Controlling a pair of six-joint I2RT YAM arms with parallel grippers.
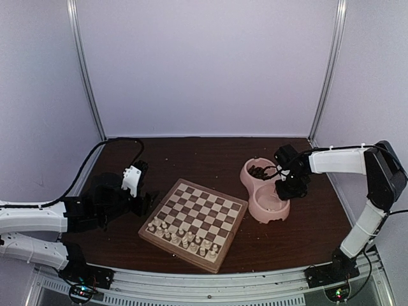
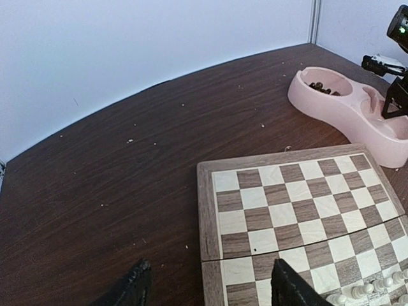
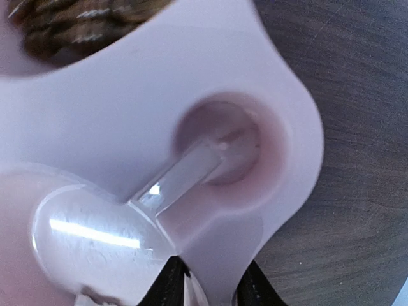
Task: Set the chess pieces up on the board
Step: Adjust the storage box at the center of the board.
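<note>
1. From above, my left tool hangs well above the table, just beside the left edge of the board. The board lies mid-table, turned at an angle. The cream chess pieces stand in two rows along its near side. My right tool is down at the pink bowl, right of the board, over its near compartment. Dark pieces lie in the far one.
2. From my left wrist, the fingers stand well apart with nothing held. Beneath them are bare table and the board's corner. A few chess pieces show at the lower right, and the pink bowl sits beyond the board.
3. From my right wrist, the pink bowl fills the view. My right tool shows only its fingertips, close together on either side of the bowl's rim. I cannot tell whether they are clamped on it or only over it
</note>
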